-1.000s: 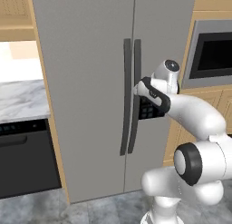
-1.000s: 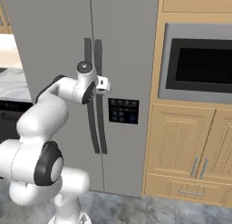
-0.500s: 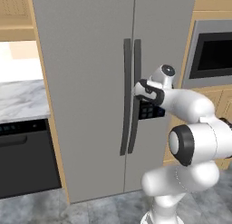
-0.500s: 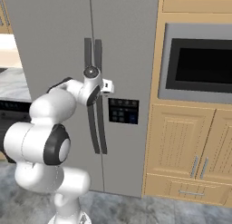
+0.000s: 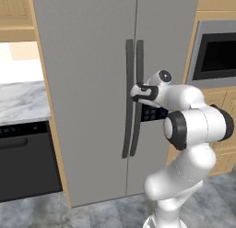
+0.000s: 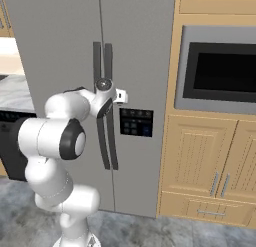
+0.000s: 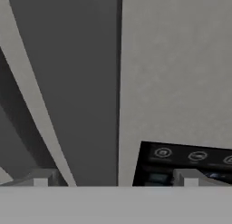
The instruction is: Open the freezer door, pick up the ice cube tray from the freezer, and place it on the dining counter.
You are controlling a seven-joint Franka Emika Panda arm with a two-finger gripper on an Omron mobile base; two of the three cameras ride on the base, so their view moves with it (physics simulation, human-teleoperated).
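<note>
1. Light wood cabinets (image 6: 212,166) flank a tall matte-grey double-door refrigerator, and a black built-in oven (image 6: 222,73) sits in the cabinetry to the right of it.
2. To the left of the refrigerator, a white grey-veined marble countertop (image 5: 20,101) lies over a black appliance front (image 5: 25,165).
3. The freezer door (image 5: 87,84), a flat matte-grey panel, is closed; its long dark bowed bar handle (image 5: 127,98) stands beside the like handle (image 5: 137,98) of the neighbouring door.
4. A black control panel (image 6: 136,122) sits on the freezer door, just right of the two handles.
5. The white arm's end effector (image 5: 136,92) is at the handles, about mid-height on the doors.
6. In the hand view its two finger tips (image 7: 41,177) stand well apart, the dark handle bar rising between them, and they grip nothing.
</note>
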